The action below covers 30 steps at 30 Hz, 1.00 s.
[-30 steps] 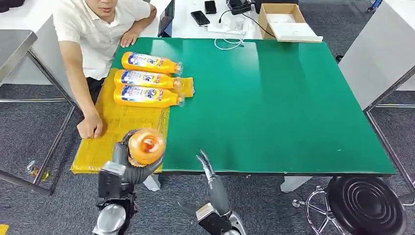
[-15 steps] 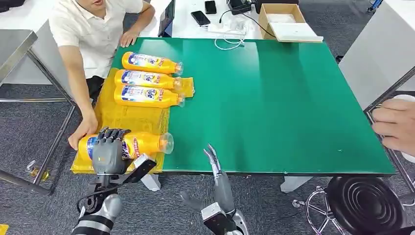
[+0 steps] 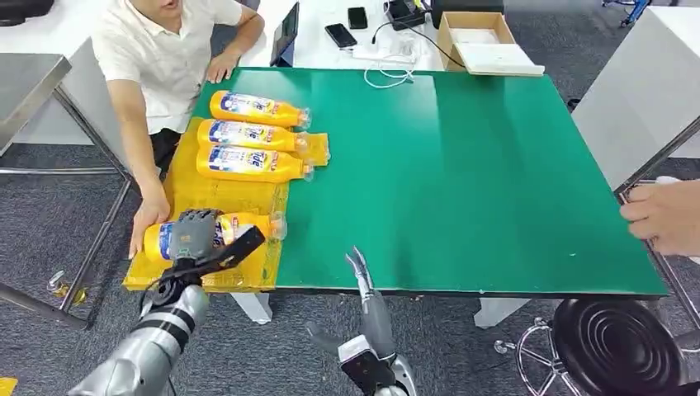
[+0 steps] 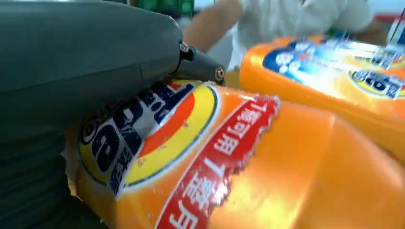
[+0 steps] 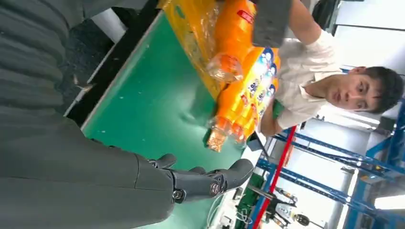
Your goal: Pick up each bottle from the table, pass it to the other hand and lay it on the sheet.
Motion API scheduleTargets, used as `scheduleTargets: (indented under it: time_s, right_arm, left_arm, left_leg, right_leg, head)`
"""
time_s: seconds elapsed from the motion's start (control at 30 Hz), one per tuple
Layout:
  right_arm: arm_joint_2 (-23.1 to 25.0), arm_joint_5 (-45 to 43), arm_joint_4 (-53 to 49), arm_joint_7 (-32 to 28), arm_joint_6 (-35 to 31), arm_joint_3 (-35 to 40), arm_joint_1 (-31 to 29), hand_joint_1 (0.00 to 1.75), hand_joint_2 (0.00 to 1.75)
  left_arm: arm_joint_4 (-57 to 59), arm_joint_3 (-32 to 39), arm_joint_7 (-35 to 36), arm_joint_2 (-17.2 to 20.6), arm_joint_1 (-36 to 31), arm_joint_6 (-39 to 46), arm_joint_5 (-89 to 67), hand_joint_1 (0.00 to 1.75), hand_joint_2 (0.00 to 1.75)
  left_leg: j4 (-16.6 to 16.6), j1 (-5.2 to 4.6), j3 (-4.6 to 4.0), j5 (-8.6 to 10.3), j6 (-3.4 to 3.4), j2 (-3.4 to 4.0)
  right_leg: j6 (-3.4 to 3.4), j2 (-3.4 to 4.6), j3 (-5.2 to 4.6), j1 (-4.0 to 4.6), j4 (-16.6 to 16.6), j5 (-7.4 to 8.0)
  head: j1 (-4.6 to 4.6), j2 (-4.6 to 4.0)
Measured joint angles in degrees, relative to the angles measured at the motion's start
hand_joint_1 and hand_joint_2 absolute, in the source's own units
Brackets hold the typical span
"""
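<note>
Nearest you, the right hand [image 3: 361, 276] hangs just off the near edge of the green table [image 3: 462, 181], fingers straight and slightly apart, holding nothing. A little further in, your left hand [image 3: 195, 234] wraps its fingers over the middle of the held bottle [image 3: 239, 228], which lies on its side on the near part of the yellow sheet [image 3: 221, 198], cap toward the green surface. In the left wrist view the label sits pressed right under the fingers. A person's hand [image 3: 148, 219] rests at the sheet's outer edge, beside the bottle's base. Beyond that, three more bottles [image 3: 252, 136] lie side by side on the far half of the sheet, caps pointing the same way. Another person's hand [image 3: 660, 216] shows at the table's right side.
</note>
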Motion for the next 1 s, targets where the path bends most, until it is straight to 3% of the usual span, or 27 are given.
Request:
scheduleTargets:
  time_s: [0.07,0.23,0.27,0.33,0.37,0.47,0.63,0.77,0.8,1.0]
  right_arm:
    - [0.2,0.0,1.2,-0.3,-0.2,-0.2,-0.3,0.0,1.75]
    - [0.6,-0.1,3.8,-0.6,-0.7,-0.7,-1.1,0.0,1.75]
    - [0.6,-0.1,4.2,-0.6,-0.7,-0.8,-1.2,0.0,1.75]
    - [0.8,-0.1,4.8,-0.6,-0.7,-0.9,-1.4,0.0,1.75]
    - [0.9,-0.1,5.0,-0.6,-0.7,-1.0,-1.5,0.0,1.75]
    - [1.0,-0.1,5.7,-0.6,-0.7,-1.2,-1.7,0.0,1.75]
    - [1.2,0.0,6.7,-0.6,-0.7,-1.4,-2.1,0.0,1.75]
    - [1.4,-0.1,7.6,-0.6,-0.7,-1.7,-2.5,0.0,1.75]
    - [1.4,-0.1,7.8,-0.6,-0.7,-1.8,-2.6,0.0,1.75]
    - [1.6,0.0,8.7,-0.6,-0.7,-1.9,-3.3,0.0,1.75]
  left_arm:
    - [1.8,0.3,0.1,0.0,-1.4,-1.9,0.5,1.34,1.75]
    - [4.6,0.7,-0.2,0.1,-4.7,-10.8,2.6,1.34,1.75]
    - [4.8,0.9,-0.4,0.1,-5.3,-12.5,3.1,1.22,1.75]
    - [5.3,1.0,-0.4,0.1,-5.9,-13.6,3.5,1.22,1.75]
    - [5.5,1.0,-0.5,0.1,-6.1,-13.8,3.5,0.75,1.75]
    - [5.9,1.1,-0.7,0.1,-6.5,-14.9,3.8,0.05,1.75]
    - [6.3,1.3,-4.5,0.2,-7.2,-24.5,7.6,0.09,1.75]
    - [6.3,1.7,-8.5,0.8,-7.7,-31.0,11.9,0.05,1.75]
    - [6.3,1.9,-9.5,0.9,-7.7,-32.3,13.0,0.02,0.0]
    - [5.7,3.3,-15.5,1.3,-7.4,-40.1,20.4,0.0,0.0]
  left_leg:
    - [0.0,0.0,0.26,-0.02,-0.03,0.0]
    - [-0.1,0.0,0.79,-0.03,-0.07,-0.16]
    - [-0.1,-0.01,0.89,-0.03,-0.07,-0.23]
    - [-0.1,-0.04,0.99,-0.02,-0.05,-0.32]
    - [-0.1,-0.07,1.0,-0.01,-0.05,-0.34]
    - [-0.1,-0.15,1.01,-0.02,-0.03,-0.4]
    - [0.0,-0.22,1.05,-0.07,0.02,-0.4]
    - [0.0,-0.26,1.59,-0.4,0.14,-0.69]
    - [-0.1,-0.26,1.76,-0.48,0.17,-0.79]
    - [-0.1,-0.28,2.1,-0.56,0.11,-0.84]
  right_leg:
    - [-0.02,0.0,0.22,0.0,0.0,-0.01]
    - [-0.08,-0.21,0.29,0.0,0.0,-0.18]
    - [-0.06,-0.26,0.39,-0.01,0.0,-0.21]
    - [-0.04,-0.34,0.51,-0.04,0.0,-0.23]
    - [0.0,-0.35,0.54,-0.07,0.0,-0.22]
    - [0.09,-0.39,0.99,-0.18,0.1,-0.24]
    - [0.14,-0.39,1.21,-0.21,0.1,-0.24]
    - [0.05,-0.72,1.25,-0.25,0.0,-0.78]
    - [0.03,-0.84,1.41,-0.24,0.0,-0.86]
    - [0.17,-0.9,1.84,-0.26,0.0,-0.93]
  head:
    - [-0.02,0.0]
    - [-0.02,0.0]
    - [-0.02,0.0]
    - [-0.02,0.0]
    - [0.0,0.0]
    - [-0.02,0.0]
    - [-0.02,0.0]
    - [-0.02,0.0]
    - [0.0,0.0]
    - [0.0,0.0]
